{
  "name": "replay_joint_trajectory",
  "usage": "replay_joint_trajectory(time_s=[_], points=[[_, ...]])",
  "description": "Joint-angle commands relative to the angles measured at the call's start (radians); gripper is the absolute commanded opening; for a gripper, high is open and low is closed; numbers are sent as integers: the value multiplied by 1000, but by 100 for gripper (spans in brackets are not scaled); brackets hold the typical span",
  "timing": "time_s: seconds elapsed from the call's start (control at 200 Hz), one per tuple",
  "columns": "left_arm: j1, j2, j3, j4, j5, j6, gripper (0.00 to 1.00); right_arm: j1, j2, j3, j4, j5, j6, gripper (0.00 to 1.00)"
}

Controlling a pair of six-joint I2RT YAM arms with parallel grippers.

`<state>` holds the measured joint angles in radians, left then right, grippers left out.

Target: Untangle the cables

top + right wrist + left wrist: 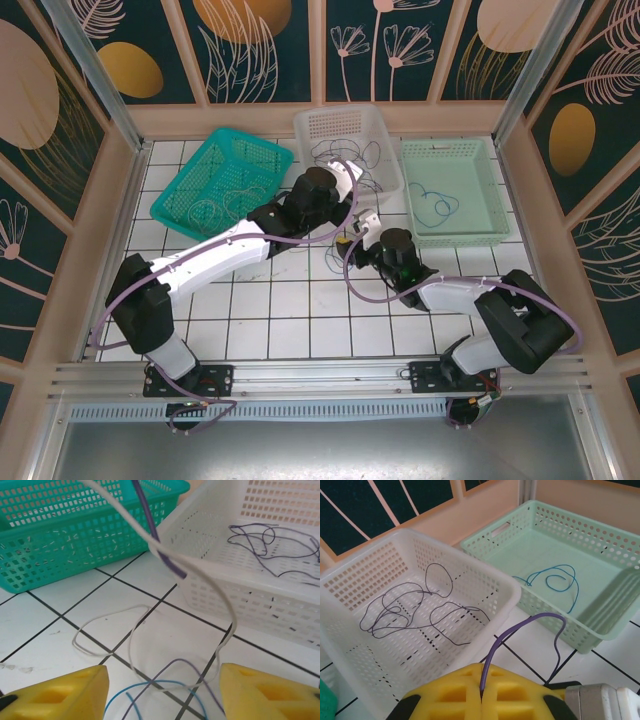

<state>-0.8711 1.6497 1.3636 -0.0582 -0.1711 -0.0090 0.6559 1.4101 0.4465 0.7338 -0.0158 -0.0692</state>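
My left gripper (482, 692) is shut on a thin purple cable (540, 615) that arcs up from between the yellow fingers and drops to the tiles. In the top view the left gripper (352, 178) hovers beside the white basket. My right gripper (162, 695) stands open low over the tiles. Between its fingers lie a pale cable (110, 625), a blue cable (150, 684) and a purple one (186, 664), crossing each other. A pale strand (210, 580) rises from the pile, wound with purple (167, 560). In the top view the right gripper (350, 243) is at mid-table.
The white basket (465, 560) holds dark cables (410, 610). A pale green basket (490, 537) to its right holds a blue cable (555, 580). A teal basket (175, 210), tilted at the back left, holds pale cables. The baskets line the back of the tiled table.
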Motion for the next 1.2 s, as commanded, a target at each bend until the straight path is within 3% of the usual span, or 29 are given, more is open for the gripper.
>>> replay_joint_trajectory(time_s=[0.0, 0.25, 0.335, 0.44, 0.555, 0.621, 0.951, 1.196], points=[[0, -33, 19, -17, 31, -28, 0, -1, 12, 11, 76, 67, -12, 63], [-2, -53, -20, 14, 110, -63, 0, -21, 90, 85, 112, 62, -60, 62], [-1, -57, -25, 19, 116, -69, 0, -25, 116, 114, 117, 65, -62, 55], [-2, -65, -36, 31, 132, -77, 0, -30, 131, 118, 142, 61, -61, 38], [1, -66, -34, 35, 99, -78, 0, -30, 126, 114, 131, 36, -47, 8], [8, -59, -22, 31, 66, -67, 0, -28, 120, 102, 120, -8, -37, 0], [128, 58, 243, -68, 2, 30, 0, -2, 24, -42, 56, -50, 78, 0], [217, 319, 518, -145, 37, 14, 0, 10, -44, -80, 8, -33, 117, 0]])
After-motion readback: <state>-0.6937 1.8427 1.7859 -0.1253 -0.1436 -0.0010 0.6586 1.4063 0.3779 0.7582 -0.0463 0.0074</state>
